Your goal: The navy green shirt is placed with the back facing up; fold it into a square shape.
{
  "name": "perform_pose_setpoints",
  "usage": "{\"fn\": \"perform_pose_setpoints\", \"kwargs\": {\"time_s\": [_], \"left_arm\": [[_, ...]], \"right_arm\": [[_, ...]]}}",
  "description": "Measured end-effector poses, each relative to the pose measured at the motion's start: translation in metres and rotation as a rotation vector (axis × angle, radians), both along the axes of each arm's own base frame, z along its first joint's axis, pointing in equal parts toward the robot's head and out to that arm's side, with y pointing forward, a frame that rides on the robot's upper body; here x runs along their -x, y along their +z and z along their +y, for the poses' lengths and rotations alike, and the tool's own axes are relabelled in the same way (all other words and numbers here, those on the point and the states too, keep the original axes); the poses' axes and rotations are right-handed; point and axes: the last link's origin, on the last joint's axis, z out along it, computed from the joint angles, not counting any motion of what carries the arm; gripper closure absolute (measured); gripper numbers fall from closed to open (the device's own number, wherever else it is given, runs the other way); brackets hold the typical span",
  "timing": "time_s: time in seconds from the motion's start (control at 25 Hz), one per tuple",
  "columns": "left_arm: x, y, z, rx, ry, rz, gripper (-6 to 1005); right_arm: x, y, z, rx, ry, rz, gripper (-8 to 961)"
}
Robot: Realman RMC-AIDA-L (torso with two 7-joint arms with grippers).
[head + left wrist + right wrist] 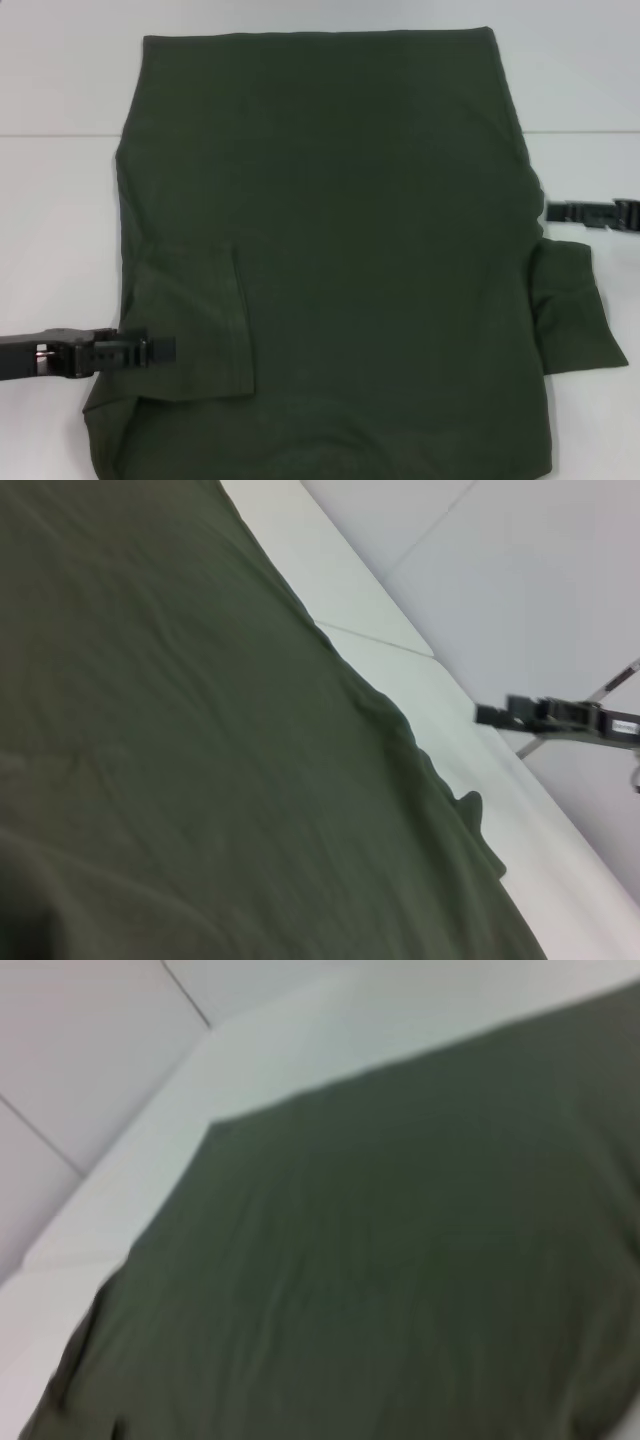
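Note:
The navy green shirt (340, 230) lies flat on the white table (60, 210), plain side up, and fills most of the head view. Its left sleeve (195, 320) is folded inward onto the body. Its right sleeve (575, 310) still sticks out sideways. My left gripper (165, 348) reaches in from the left, its tip over the folded sleeve's outer edge. My right gripper (552, 212) sits at the shirt's right edge, just above the right sleeve. The left wrist view shows the shirt (200, 730) close up, with the right gripper (492, 713) beyond its far edge. Shirt cloth (400, 1260) fills the right wrist view.
Bare white table (590, 90) runs along both sides of the shirt and behind it. A seam in the table surface (50, 134) crosses at the far part. The shirt's near end runs off the bottom of the head view.

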Motion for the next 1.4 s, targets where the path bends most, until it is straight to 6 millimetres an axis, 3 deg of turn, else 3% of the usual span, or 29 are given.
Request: {"fn": "perform_pose_setpoints", "kwargs": {"time_s": [0.2, 0.36, 0.8, 1.4], "left_arm": [[-0.002, 0.006, 0.006, -0.081, 0.016, -0.053, 157], [-0.007, 0.007, 0.008, -0.116, 0.0, -0.086, 157], [-0.012, 0.011, 0.012, -0.192, -0.011, -0.147, 157], [-0.011, 0.012, 0.014, -0.215, -0.002, -0.148, 157]], "right_arm": [[-0.005, 0.033, -0.004, 0.12, -0.161, -0.021, 33], [-0.015, 0.045, -0.001, 0.126, -0.283, -0.105, 34], [-0.012, 0.004, 0.0, 0.176, -0.203, -0.175, 35], [-0.01, -0.006, -0.001, 0.21, -0.283, -0.131, 36]]}}
